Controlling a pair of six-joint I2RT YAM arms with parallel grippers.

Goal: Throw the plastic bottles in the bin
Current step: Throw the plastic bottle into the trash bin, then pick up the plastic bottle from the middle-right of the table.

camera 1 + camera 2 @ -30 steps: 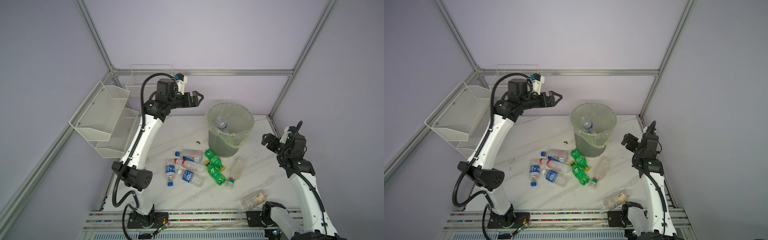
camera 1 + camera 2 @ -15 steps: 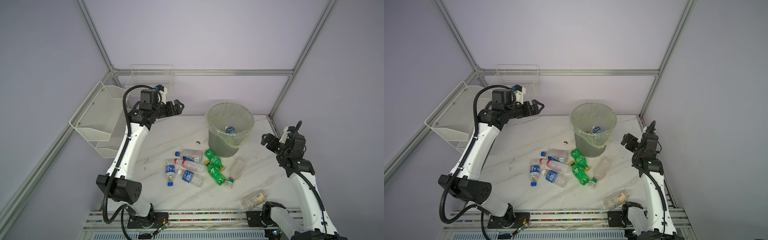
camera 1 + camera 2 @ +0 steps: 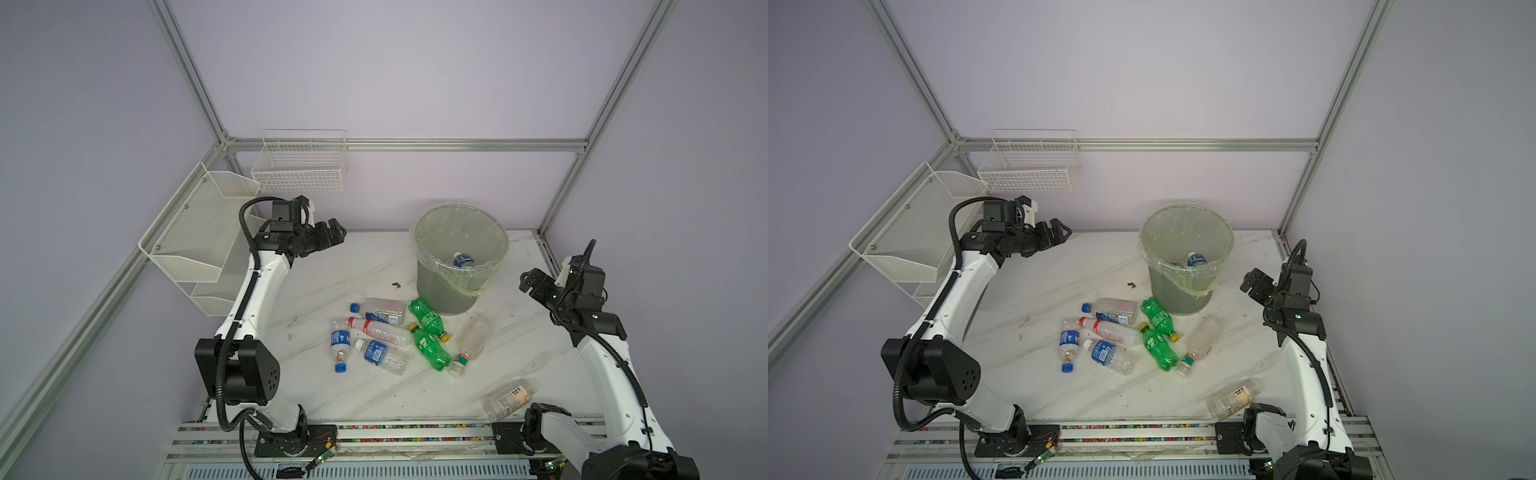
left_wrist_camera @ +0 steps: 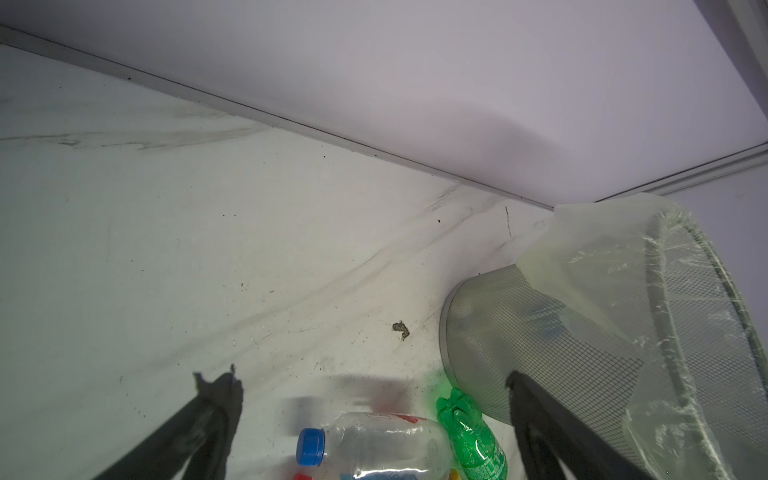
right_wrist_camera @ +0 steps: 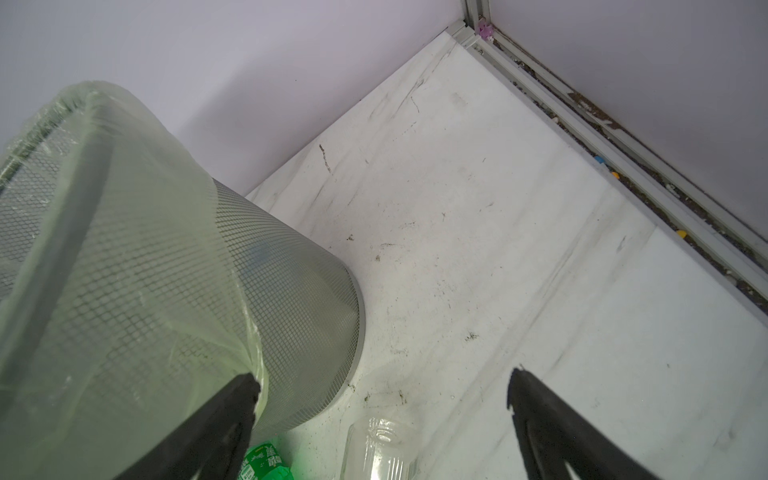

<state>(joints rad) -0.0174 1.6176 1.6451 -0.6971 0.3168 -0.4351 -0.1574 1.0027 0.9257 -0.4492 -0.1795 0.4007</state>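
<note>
The bin stands at the back of the table, and one blue-labelled bottle lies inside it. Several plastic bottles lie in front of it: two green ones, clear ones with blue or red caps, a cloudy white one. A further clear bottle lies near the right arm's base. My left gripper hangs open and empty, well to the left of the bin. To the right of the bin, my right gripper is open and empty too.
A white wire basket hangs on the back wall. Mesh shelves hang on the left wall, close behind my left arm. A small brown scrap lies on the table left of the bin. A metal rail runs along the front edge.
My left arm has swung back from beside the bin's rim to the left and lower. The bottle that was falling has settled at the bin's bottom. The right arm has moved only slightly.
</note>
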